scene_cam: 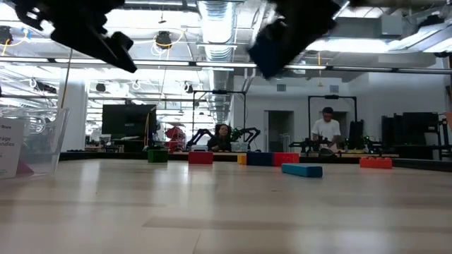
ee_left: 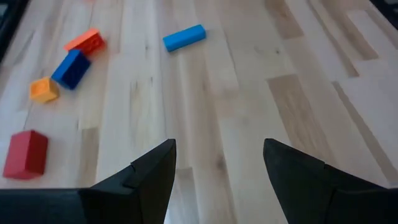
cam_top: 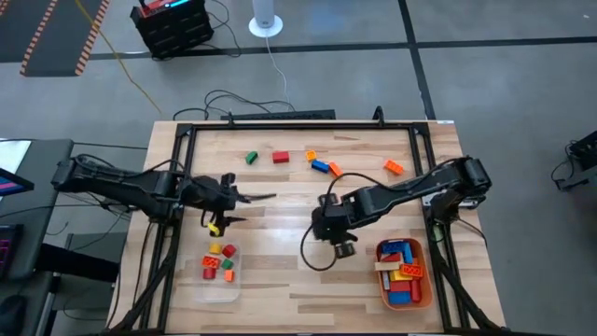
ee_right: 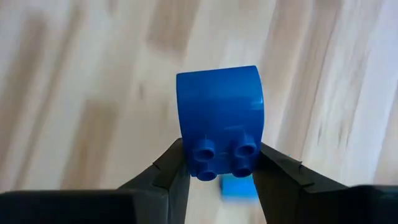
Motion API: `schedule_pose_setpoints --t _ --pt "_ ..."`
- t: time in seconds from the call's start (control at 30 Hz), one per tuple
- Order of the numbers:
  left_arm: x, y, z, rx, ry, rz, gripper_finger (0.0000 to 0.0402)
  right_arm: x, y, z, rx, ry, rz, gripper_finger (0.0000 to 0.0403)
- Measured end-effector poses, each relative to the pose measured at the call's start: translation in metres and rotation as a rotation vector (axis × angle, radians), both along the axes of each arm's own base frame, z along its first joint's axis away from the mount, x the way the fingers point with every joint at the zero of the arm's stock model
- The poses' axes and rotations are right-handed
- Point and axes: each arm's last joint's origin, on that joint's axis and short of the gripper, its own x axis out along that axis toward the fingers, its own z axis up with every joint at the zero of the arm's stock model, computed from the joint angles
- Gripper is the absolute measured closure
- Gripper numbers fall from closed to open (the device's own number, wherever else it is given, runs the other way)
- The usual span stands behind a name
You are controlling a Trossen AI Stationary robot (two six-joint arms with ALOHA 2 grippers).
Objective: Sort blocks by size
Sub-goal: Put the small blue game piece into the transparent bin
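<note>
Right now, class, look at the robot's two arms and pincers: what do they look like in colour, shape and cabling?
Both arms are black and jointed, slim, each reaching in from a side of the table. The left arm carries loose black cables along it; the right arm trails a black cable looping below its wrist. Each ends in a pincer, left pincer, right pincer, with two matte black, wedge-shaped fingers.

From my station, the only lettering I can find is on a white label on the clear plastic tray (scene_cam: 34, 141) at the left edge of the low view. The label is cut off by the frame; I make out fragments that look like "rage" and a further partial word beneath, not readable with certainty. Nothing else carries legible text, brand or number.
</note>
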Motion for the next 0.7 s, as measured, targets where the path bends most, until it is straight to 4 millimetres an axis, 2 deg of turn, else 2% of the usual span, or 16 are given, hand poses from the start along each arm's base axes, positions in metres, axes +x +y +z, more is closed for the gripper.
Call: schedule_pose_setpoints --t 0.17,0.33,0.53,0.63,0.7 --pt "-0.003 -0.017 0.000 0.076 -0.012 -0.036 0.0166 0.024 0.000 0.010 0.060 -0.247 -0.020 0.0228" --pt "-0.007 -0.026 -0.001 0.148 -0.010 -0.018 0.0166 0.040 -0.014 0.006 0.076 -0.324 -0.070 0.0228" --pt "-0.006 -0.036 0.003 0.158 -0.058 -0.073 0.0166 0.066 -0.029 -0.027 0.206 -0.320 -0.023 0.0228" --pt "-0.002 -0.037 0.003 0.153 -0.074 -0.071 0.0166 0.080 -0.037 -0.036 0.227 -0.393 -0.030 0.0228" --pt "0.000 -0.038 0.002 0.154 -0.077 -0.068 0.0166 0.088 -0.040 -0.036 0.251 -0.464 -0.014 0.0228"
